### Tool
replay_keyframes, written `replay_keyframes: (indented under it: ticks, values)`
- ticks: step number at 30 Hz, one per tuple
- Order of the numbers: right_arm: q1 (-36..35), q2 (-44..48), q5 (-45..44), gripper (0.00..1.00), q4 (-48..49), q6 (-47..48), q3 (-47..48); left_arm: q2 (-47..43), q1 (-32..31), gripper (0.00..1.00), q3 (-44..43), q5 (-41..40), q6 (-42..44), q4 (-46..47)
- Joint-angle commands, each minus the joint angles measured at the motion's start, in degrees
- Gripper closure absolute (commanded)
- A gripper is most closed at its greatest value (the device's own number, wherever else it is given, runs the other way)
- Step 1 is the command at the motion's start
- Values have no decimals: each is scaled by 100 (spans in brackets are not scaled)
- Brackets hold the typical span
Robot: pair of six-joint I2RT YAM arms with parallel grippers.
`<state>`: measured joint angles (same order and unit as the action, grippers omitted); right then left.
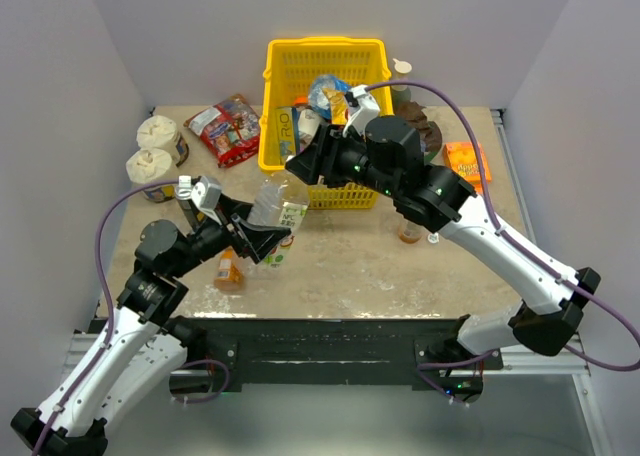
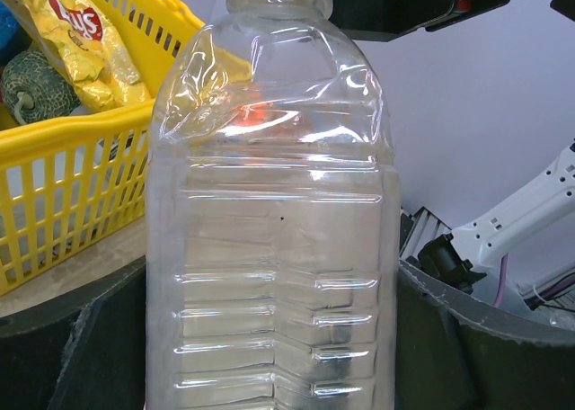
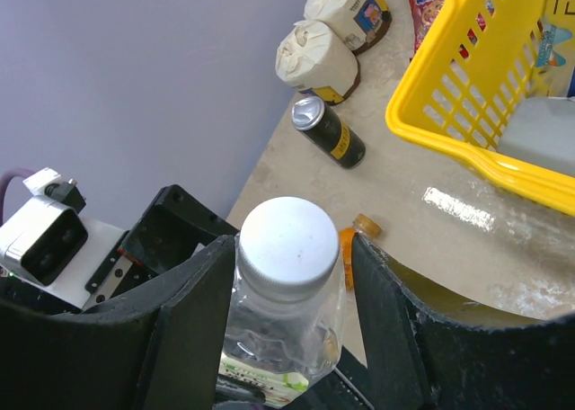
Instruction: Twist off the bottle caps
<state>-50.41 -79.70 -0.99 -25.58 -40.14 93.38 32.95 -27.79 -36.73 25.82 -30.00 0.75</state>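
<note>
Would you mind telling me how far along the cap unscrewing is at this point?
Nothing looks finished: the white cap is still on the clear bottle. In hand: the left tool holds that bottle's body while the right tool straddles the cap. Left: twisting it off, then the small orange bottle on the table, its orange cap still on.

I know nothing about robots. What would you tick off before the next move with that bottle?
1. Clear bottle gripped by left claw: ok, a finger presses each side.
2. White cap seated on the bottle: ok.
3. Right claw lined up over the cap: ok, one finger on each side.
4. Right claw clamped tight on the cap: cannot tell, a slim gap seems to show on one side.
5. Yellow basket out of the claw's way: ok, it stands apart.
</note>
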Motion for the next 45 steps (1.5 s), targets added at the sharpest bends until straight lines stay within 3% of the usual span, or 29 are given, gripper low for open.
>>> replay_keyframes:
  ticks: [1, 9, 12, 15, 19, 22, 34, 42, 45]
  values:
    - [-30, 69, -190, 43, 229, -55, 84, -43, -7, 52, 17, 89, -32, 285]
    - [-30, 78, -287, 44, 326, -55, 75, -25, -7, 53, 17, 133, -24, 285]
    - [-30, 42, -226, 51, 300, -55, 83, -25, -7, 53, 8, 133, -24, 285]
    - [-30, 60, -191, 64, 308, -38, 49, -34, -7, 54, 8, 177, -32, 285]
    - [-30, 139, -103, 89, 387, -11, -92, -34, -7, 56, 17, 247, -190, 487]
    - [-12, 218, 90, 100, 528, 128, -241, 36, -7, 57, 43, 432, -357, 741]
    - [260, 314, 2269, 100, 730, 1377, -461, 142, -7, 67, 43, 968, -893, 1550]
    - [1103, 570, 4666, 100, 1705, 1123, -1032, 176, -7, 71, -89, 1451, -990, 1744]
    - [1148, 561, 4915, 100, 1697, 1227, -910, 247, -7, 71, -132, 1688, -1026, 1814]
